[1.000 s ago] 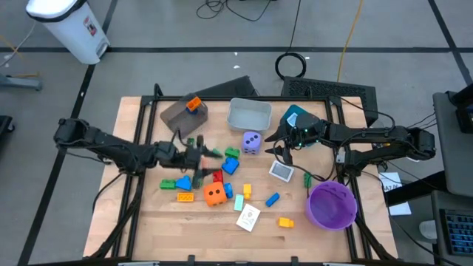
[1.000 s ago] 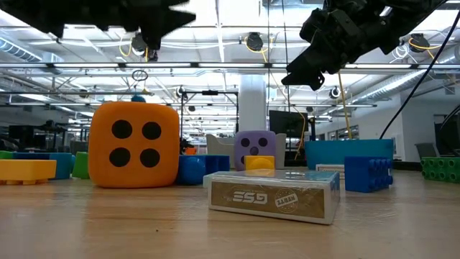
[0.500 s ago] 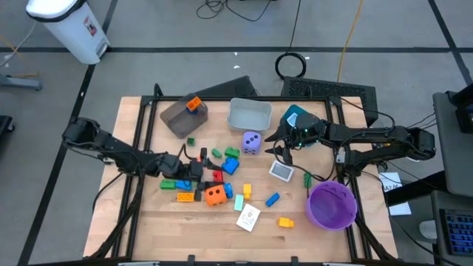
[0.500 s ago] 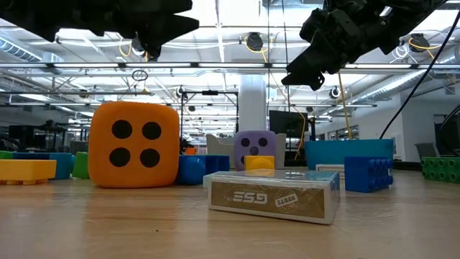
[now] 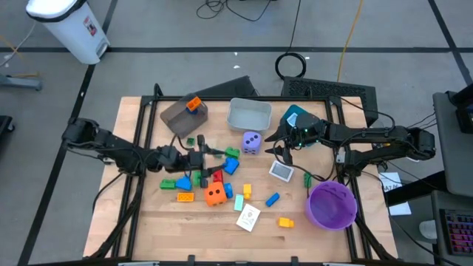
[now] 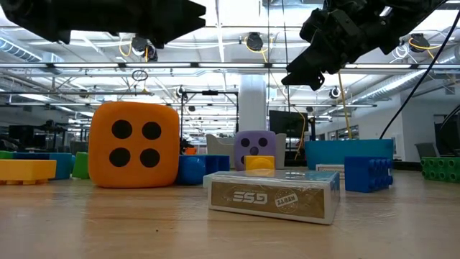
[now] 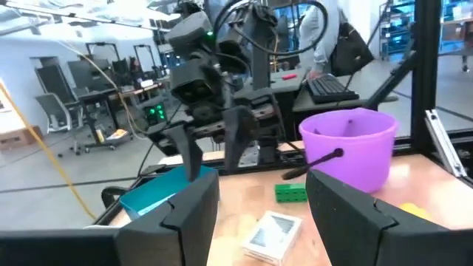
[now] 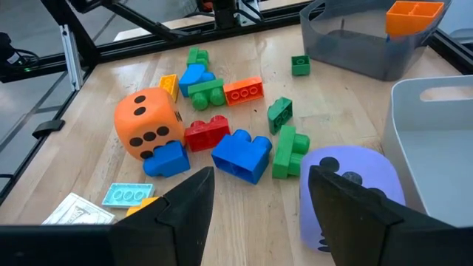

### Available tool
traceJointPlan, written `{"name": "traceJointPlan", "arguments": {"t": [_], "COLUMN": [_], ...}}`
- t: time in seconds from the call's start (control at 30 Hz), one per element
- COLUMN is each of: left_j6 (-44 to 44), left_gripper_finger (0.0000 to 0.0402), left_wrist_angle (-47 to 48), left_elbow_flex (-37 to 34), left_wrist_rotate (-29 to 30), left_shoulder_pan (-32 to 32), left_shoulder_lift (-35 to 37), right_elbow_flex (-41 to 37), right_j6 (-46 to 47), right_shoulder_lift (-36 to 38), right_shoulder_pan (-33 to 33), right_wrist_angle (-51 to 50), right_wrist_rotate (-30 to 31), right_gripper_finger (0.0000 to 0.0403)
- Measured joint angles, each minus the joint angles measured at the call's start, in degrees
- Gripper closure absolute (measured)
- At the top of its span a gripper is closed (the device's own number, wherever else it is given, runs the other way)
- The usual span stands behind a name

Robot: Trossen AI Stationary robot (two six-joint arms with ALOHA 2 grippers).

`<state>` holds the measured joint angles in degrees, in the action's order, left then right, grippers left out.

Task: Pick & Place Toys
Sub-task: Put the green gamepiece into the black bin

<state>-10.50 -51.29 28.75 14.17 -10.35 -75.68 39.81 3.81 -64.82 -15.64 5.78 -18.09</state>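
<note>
Small blocks lie scattered mid-table: a red one (image 5: 217,177), blue ones (image 5: 229,165), green ones (image 5: 232,153) and a yellow one (image 5: 285,222). Among them sit an orange die (image 5: 215,194) and a purple die (image 5: 251,142). Two card packs (image 5: 281,171) (image 5: 248,217) lie flat on the wood. My left gripper (image 5: 213,155) hovers open and level above the block cluster, with nothing between its fingers (image 7: 262,185). To the right of the purple die (image 8: 347,192), my right gripper (image 5: 277,148) hangs open and empty (image 8: 260,177), above the table.
A brown bin (image 5: 183,113) holding an orange block (image 5: 194,103), a grey bin (image 5: 249,114) and a teal bin (image 5: 295,116) line the far side. A purple bowl (image 5: 331,205) stands near the right front. Bare wood lies along the near edge.
My left gripper has swung toward the table's near edge over the blocks, then back toward the far and right side, rolling its wrist a little. It stays open and clear of the toys.
</note>
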Motion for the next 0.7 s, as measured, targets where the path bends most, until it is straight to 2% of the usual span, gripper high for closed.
{"name": "traceJointPlan", "arguments": {"t": [0.13,0.37,0.43,0.53,0.7], "left_j6": [1.46,1.56,1.09,1.80,2.71], "left_gripper_finger": [0.0188,0.0188,0.0188,0.0188,0.0188], "left_wrist_angle": [2.53,5.10,7.18,8.95,10.75], "left_elbow_flex": [0.03,0.03,0.03,0.05,0.07], "left_wrist_rotate": [-2.92,-3.16,-3.55,-5.08,-5.81], "left_shoulder_pan": [1.03,1.71,1.71,1.71,1.71], "left_shoulder_lift": [0.22,0.32,0.78,0.85,0.85], "right_elbow_flex": [0.00,0.00,0.00,0.00,0.12], "right_j6": [0.00,0.25,3.07,6.20,6.04], "right_shoulder_lift": [0.00,-0.02,-0.07,-0.81,-0.71], "right_shoulder_pan": [0.00,0.00,0.31,1.69,6.82], "right_wrist_angle": [0.21,1.39,2.21,6.43,13.41], "right_wrist_rotate": [0.00,0.17,0.04,-0.14,-1.37], "right_gripper_finger": [0.0190,0.0190,0.0190,0.0190,0.0190]}}
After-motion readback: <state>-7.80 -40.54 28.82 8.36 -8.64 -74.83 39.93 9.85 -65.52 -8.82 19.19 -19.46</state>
